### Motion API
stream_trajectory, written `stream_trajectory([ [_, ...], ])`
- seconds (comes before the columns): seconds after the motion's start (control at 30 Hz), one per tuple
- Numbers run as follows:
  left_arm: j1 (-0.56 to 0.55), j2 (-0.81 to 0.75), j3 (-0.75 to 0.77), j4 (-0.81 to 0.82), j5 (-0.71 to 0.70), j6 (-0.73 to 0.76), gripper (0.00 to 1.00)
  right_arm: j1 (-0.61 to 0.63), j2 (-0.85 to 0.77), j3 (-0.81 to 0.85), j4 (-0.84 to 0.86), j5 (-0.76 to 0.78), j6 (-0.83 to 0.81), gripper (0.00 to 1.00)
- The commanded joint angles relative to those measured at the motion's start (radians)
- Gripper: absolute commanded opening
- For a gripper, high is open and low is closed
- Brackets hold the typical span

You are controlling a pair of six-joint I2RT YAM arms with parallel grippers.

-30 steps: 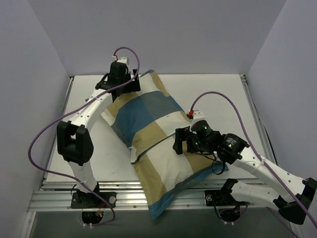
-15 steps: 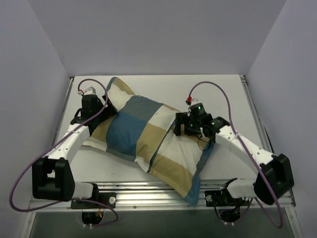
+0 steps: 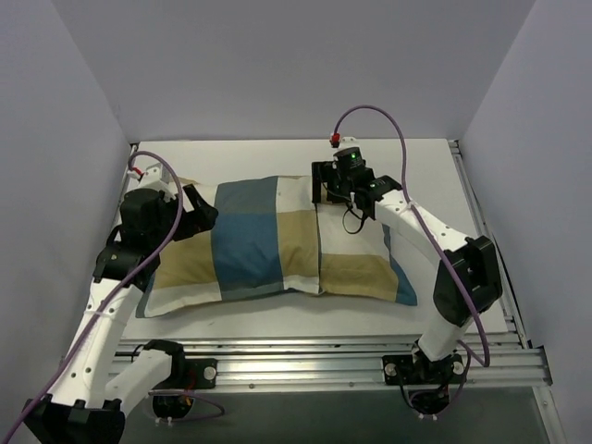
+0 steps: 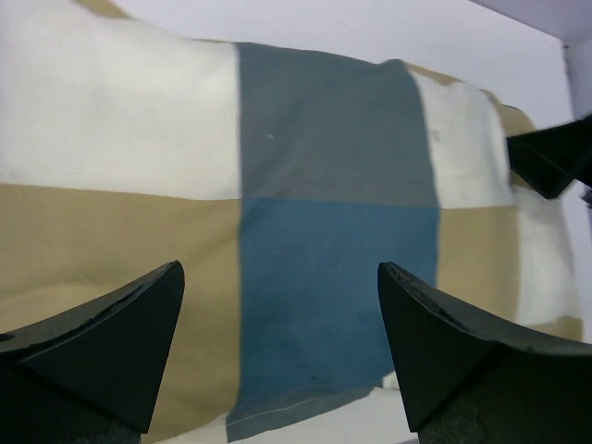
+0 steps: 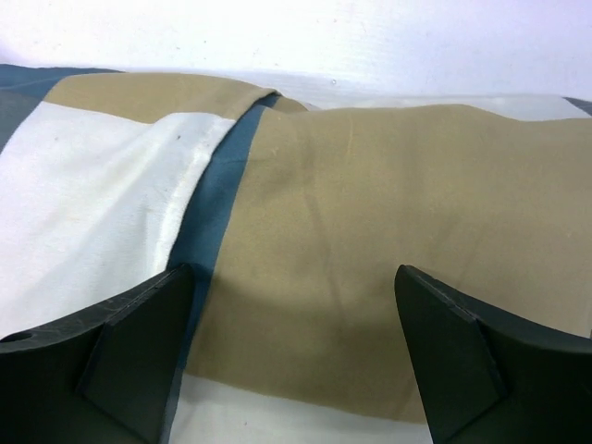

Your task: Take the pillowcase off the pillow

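Note:
The pillowcase, in blocks of blue, tan and white, lies flat across the table with the pillow hidden inside it. My left gripper is open at its left end, well above the cloth. In the left wrist view the gripper has its jaws wide apart over the blue block, with nothing held. My right gripper is open at the far edge, near the middle. In the right wrist view the gripper hovers over a tan flap beside a blue-edged seam.
The white table has walls at the left, back and right. An aluminium rail runs along the near edge. Purple cables loop above both arms. The right arm's elbow stands beside the pillowcase's right end.
The covered pillow has turned from a diagonal to lying flat and crosswise. My left gripper has moved nearer and to the left end. My right gripper has moved to the far edge.

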Motion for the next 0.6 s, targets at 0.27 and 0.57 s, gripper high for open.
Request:
stream_trajectory([
  [0.27,-0.485,0.2,0.172,0.119,-0.218,0.043,0.94,0.003,-0.344,-0.188,-0.032,0.123,0.05,0.86],
  [0.57,-0.686,0.523,0.373,0.197,-0.418,0.083,0.94,-0.02,-0.481,-0.448,0.039,0.023,0.08,0.86],
])
